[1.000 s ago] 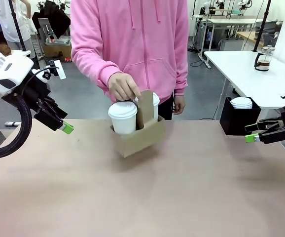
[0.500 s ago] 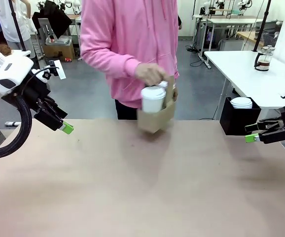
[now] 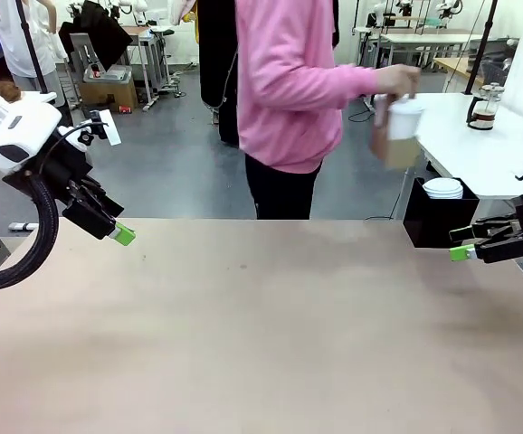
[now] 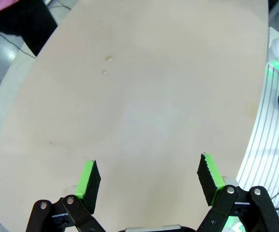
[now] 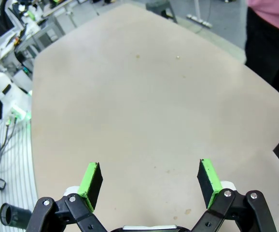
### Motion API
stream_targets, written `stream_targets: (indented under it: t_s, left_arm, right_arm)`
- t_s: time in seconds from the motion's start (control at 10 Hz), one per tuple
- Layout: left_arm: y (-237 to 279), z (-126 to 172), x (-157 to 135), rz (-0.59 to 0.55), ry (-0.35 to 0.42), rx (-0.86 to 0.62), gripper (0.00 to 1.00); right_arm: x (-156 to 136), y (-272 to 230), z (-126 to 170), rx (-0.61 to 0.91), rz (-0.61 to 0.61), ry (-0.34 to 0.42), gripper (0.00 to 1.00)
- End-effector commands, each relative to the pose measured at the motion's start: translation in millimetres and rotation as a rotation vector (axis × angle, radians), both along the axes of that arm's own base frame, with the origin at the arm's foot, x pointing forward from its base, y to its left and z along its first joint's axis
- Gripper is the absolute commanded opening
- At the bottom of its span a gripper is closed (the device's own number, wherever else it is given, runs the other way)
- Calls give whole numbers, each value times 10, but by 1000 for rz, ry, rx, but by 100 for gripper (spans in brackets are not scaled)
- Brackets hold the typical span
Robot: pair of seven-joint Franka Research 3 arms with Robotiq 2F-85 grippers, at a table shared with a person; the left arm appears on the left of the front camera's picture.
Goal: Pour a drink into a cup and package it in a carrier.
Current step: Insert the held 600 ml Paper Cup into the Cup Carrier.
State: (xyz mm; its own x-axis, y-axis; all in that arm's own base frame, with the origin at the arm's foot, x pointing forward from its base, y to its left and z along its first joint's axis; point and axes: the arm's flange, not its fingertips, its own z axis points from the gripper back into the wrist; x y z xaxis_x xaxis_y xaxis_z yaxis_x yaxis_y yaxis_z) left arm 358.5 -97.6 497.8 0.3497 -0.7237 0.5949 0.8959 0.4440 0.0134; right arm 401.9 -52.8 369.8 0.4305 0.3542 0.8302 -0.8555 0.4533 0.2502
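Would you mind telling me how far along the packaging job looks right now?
Looks done: the cup sits in the carrier, which the person's hand carries toward the white side table. Both tools, left and right, hang open above the table. Nothing visible remains.

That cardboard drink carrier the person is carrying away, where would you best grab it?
By the raised central handle panel, from above. The person's hand holds the carrier at its top, and it hangs with a white cup seated in it. Motion blur hides finer detail.

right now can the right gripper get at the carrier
Probably not. The person's hand holds the carrier up in the air beyond the table's far edge, while the open right gripper hangs above the table.
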Motion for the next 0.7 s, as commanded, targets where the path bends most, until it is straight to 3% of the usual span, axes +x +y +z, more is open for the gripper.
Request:
stream_targets:
  t_s: [0.0, 0.6]
  left_arm:
    - [0, 3, -3, -5, 4, -22, 100]
    - [0, 3, -3, -5, 4, -22, 100]
  right_arm:
    - [19, -15, 22, 7, 9, -2, 100]
    - [19, -15, 22, 7, 9, -2, 100]
